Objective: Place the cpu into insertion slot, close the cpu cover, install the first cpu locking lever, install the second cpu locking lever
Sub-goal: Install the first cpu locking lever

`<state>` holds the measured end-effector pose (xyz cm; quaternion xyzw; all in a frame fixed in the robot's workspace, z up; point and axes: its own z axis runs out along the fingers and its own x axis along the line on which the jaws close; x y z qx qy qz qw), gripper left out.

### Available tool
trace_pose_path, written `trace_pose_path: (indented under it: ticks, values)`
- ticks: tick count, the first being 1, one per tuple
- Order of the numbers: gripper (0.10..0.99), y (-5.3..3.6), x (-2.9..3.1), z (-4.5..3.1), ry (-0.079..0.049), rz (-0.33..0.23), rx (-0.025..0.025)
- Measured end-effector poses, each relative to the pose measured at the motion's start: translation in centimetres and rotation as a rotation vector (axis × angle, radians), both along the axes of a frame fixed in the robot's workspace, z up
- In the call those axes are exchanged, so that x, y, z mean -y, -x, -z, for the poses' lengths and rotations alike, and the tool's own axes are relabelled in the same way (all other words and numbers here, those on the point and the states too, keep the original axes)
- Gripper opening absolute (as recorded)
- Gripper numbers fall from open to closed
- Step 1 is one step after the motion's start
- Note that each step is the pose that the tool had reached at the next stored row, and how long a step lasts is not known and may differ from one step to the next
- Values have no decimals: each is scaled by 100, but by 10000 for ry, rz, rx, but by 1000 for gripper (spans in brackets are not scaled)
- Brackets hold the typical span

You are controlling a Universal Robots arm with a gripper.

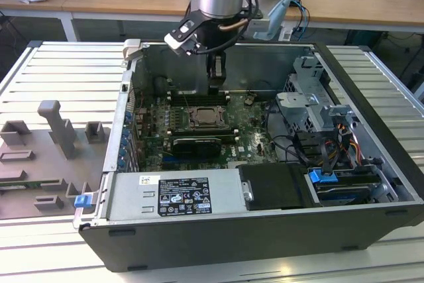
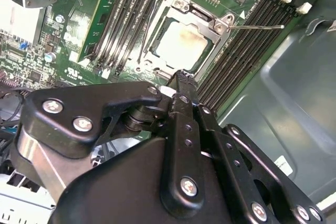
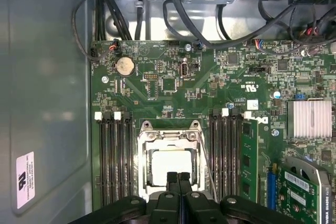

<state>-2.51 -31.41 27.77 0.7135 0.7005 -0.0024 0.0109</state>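
One gripper, its two black fingers pressed together and holding nothing, hangs just above a computer motherboard. Directly beneath the fingertips lies the cpu, a pale square chip seated in the insertion slot. The cpu cover, a thin metal frame, appears to lie flat around the chip, though whether it is fully down is hard to tell.

A thin wire locking lever juts out beyond the tips over the memory slots and looks unlatched, so the step in hand is likely the first lever. Doing it well probably calls for pressing with the closed tips on the wire alone, steadily, without scraping the chip or memory slots.

In the exterior view the arm reaches straight down into the open computer case, wrist vertical, fingers pointing at the board.
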Motion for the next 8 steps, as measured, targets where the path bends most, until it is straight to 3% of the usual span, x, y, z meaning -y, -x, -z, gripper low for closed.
trace_pose_path:
  ticks: [8]
  values:
    - [106,0,-5,-77,87,0,1]
